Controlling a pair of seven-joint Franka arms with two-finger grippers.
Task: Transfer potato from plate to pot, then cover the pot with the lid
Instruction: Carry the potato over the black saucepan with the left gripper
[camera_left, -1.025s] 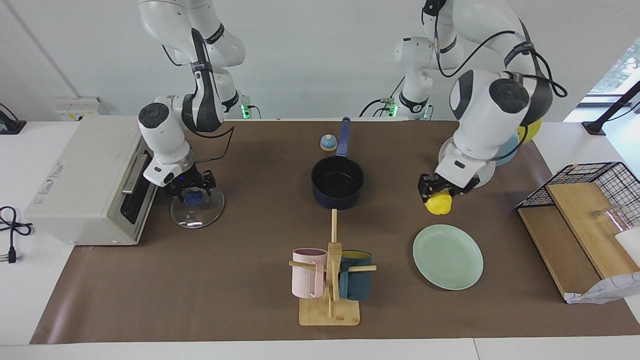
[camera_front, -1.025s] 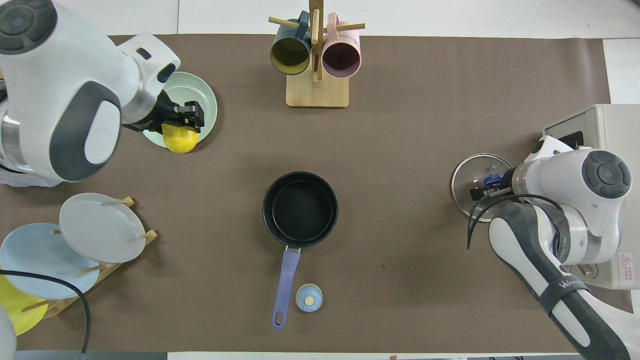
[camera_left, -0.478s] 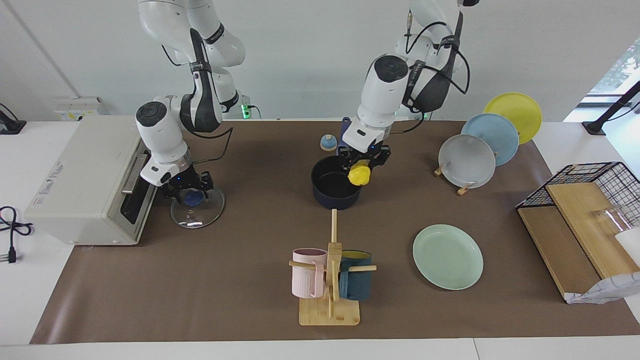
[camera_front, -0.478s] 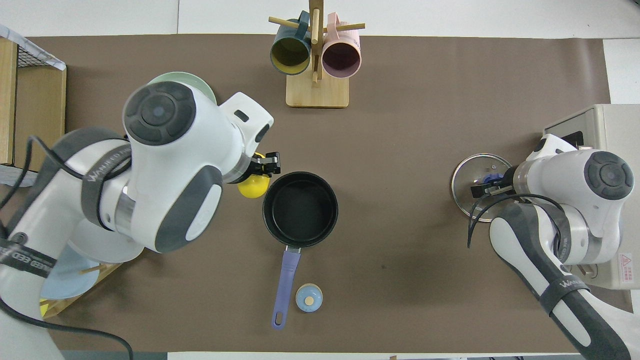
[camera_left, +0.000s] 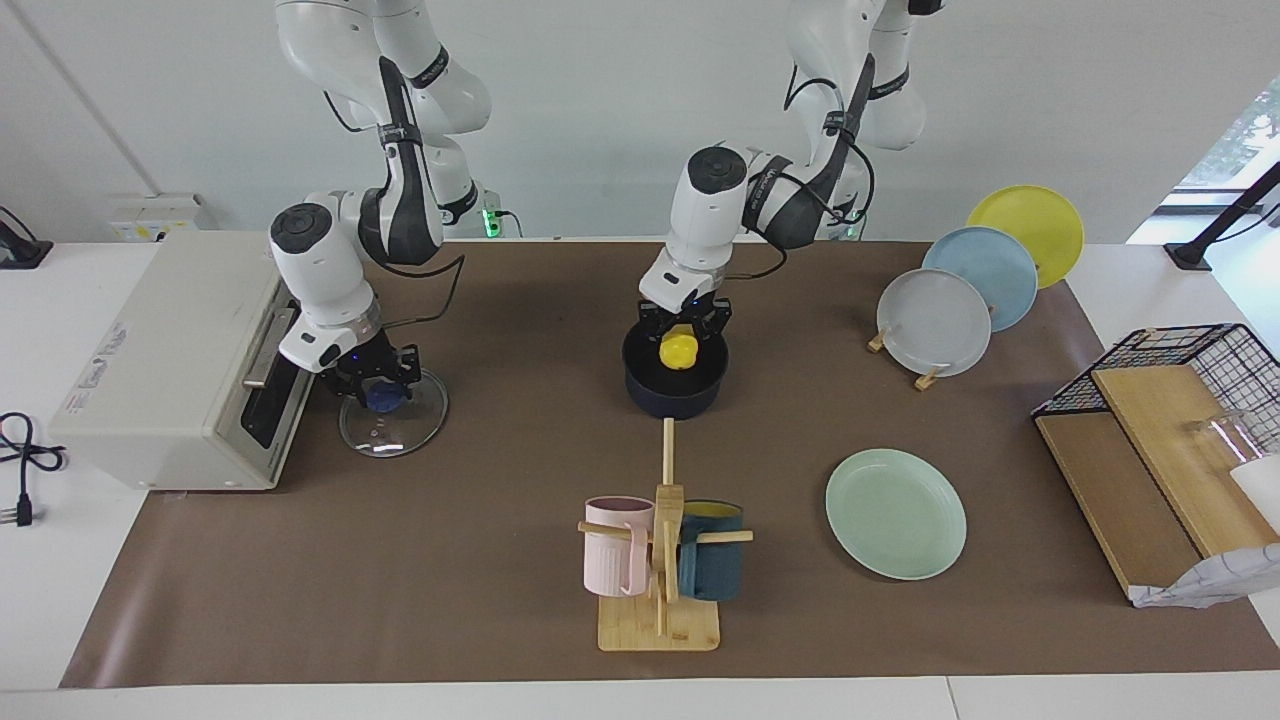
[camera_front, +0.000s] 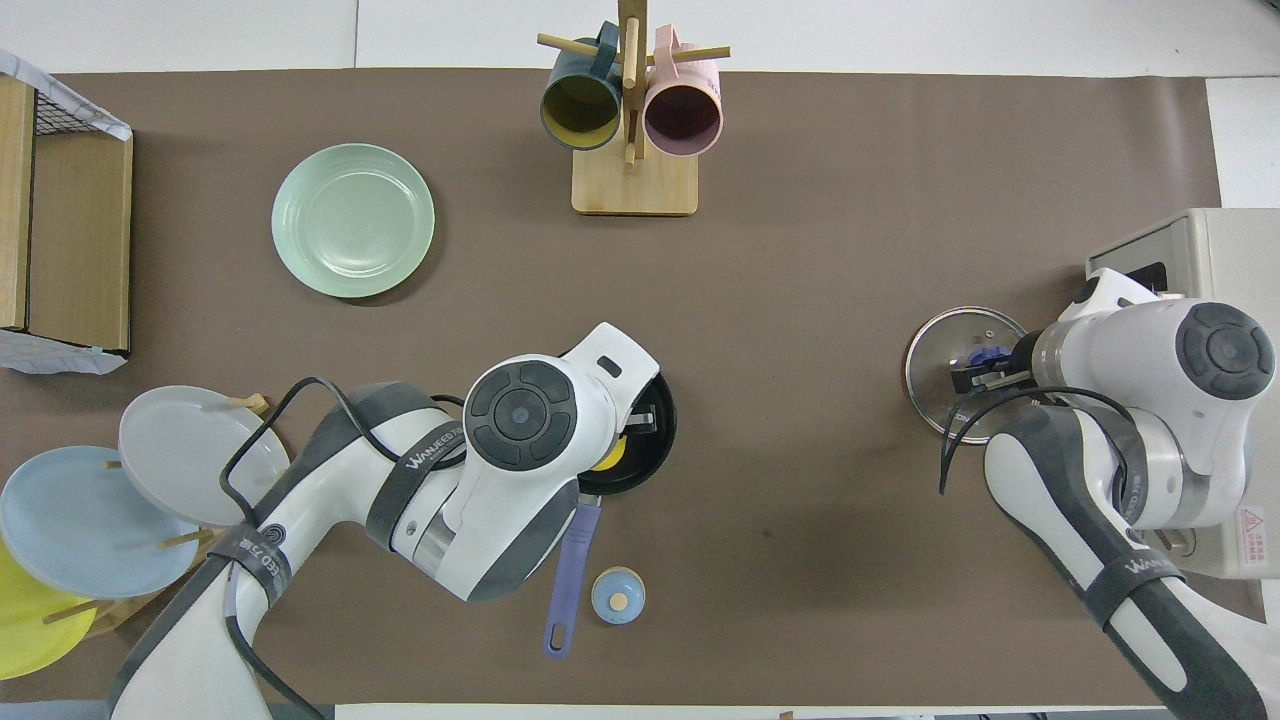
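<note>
Over the middle of the worktop (camera_left: 500, 600), the left tool (camera_left: 683, 335) hangs above the open mouth of the pot (camera_left: 676, 385), its fingers closed on the potato (camera_left: 681, 351). The potato sits between the fingertips just at the level of the pot's rim, over the black inside; whether it touches the bottom I cannot tell. From overhead the left arm's wrist covers most of the pot, and only a sliver of the potato (camera_front: 606, 461) shows beside the pot's rim (camera_front: 662, 432), with the blue handle (camera_front: 567, 580) pointing back toward the robots.

Toward the right arm's end of the worktop, the right tool (camera_left: 377, 385) is down on the lid (camera_left: 393, 428), its fingers narrow about the blue knob (camera_left: 380, 398). The lid lies flat on the worktop just in front of the toaster oven (camera_left: 170, 360).

The plate (camera_left: 896, 512) lies bare toward the left arm's end, farther from the robots than the pot. A mug tree (camera_left: 662, 560) with a pink mug (camera_left: 614, 545) and a dark teal mug (camera_left: 712, 565) stands farther from the robots than the pot, in line with it. A small blue-topped bell (camera_front: 618, 596) rests beside the pot's handle. A rack of plates (camera_left: 980, 285) stands near the left arm's base, with a wire basket (camera_left: 1190, 370) at that end's edge.
</note>
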